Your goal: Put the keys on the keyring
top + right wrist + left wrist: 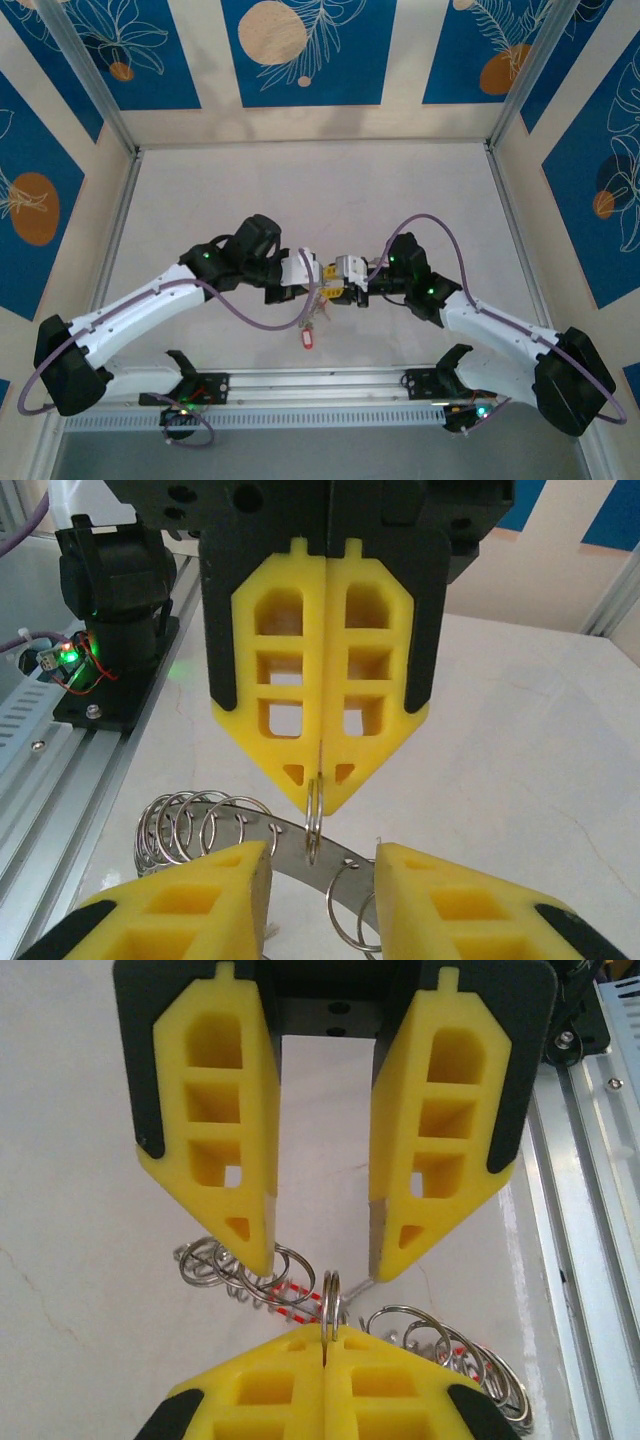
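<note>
pinching the keyring by one loop, left claw clamped shut, right claw spread apart, red-tagged key dangling below

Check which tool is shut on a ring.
The left tool: fingers pressed together, pinching one small ring edge-on. The right tool is open, fingers apart either side of that ring.

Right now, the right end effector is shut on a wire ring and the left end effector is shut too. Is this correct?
Not quite. The right end effector is open; the right wrist view shows a gap between its fingers. The left end effector is indeed shut on the wire ring.
</note>
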Controlling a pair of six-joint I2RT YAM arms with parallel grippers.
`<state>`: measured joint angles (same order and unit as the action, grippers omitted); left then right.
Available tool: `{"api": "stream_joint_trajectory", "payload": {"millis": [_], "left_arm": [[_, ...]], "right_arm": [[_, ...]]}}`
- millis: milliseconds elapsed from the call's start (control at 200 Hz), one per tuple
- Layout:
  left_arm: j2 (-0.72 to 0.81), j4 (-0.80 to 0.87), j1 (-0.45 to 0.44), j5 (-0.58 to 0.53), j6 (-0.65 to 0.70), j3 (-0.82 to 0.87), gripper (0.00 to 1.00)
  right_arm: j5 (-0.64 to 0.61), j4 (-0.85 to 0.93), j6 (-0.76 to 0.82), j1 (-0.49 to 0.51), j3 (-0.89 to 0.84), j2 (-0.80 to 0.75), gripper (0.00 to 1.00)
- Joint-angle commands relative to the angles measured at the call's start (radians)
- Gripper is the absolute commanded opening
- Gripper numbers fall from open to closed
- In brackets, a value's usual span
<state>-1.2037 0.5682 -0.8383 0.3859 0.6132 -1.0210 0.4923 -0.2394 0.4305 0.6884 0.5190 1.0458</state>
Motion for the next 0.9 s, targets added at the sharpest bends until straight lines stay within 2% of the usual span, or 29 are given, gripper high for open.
{"api": "stream_joint_trajectory", "payload": {"millis": [0, 80, 215, 300, 340, 470, 520, 555, 670, 895], "left_arm": [[-0.017, 0.023, -0.008, 0.007, 0.025, -0.045, 0.00], [-0.026, 0.023, -0.013, 0.008, 0.027, -0.049, 0.00], [-0.024, 0.007, -0.015, 0.017, 0.031, -0.047, 0.00], [-0.014, -0.015, -0.015, 0.023, 0.031, -0.035, 0.00], [-0.007, -0.025, -0.014, 0.028, 0.029, -0.030, 0.00], [0.053, -0.063, -0.012, 0.034, 0.023, 0.005, 0.01], [0.087, -0.084, -0.010, 0.024, 0.029, 0.034, 0.19], [0.113, -0.097, -0.009, 0.017, 0.034, 0.056, 0.23], [0.190, -0.151, 0.004, -0.001, 0.021, 0.123, 0.24], [0.212, -0.205, 0.015, 0.039, -0.038, 0.146, 0.30]], "right_arm": [[-0.013, 0.021, -0.010, 0.010, 0.029, 0.015, 0.31], [-0.010, 0.021, -0.019, 0.012, 0.042, 0.029, 0.26], [-0.015, 0.011, -0.027, 0.028, 0.053, 0.056, 0.23], [-0.021, 0.011, -0.034, 0.030, 0.062, 0.066, 0.05], [-0.019, 0.015, -0.035, 0.031, 0.065, 0.069, 0.00], [-0.036, -0.038, -0.073, 0.025, 0.047, 0.067, 0.00], [-0.019, -0.098, -0.124, 0.007, 0.023, 0.051, 0.00], [0.008, -0.172, -0.167, -0.009, -0.003, 0.039, 0.00], [0.103, -0.385, -0.273, -0.059, -0.081, 0.019, 0.00], [0.163, -0.530, -0.306, -0.081, -0.125, -0.010, 0.00]]}}
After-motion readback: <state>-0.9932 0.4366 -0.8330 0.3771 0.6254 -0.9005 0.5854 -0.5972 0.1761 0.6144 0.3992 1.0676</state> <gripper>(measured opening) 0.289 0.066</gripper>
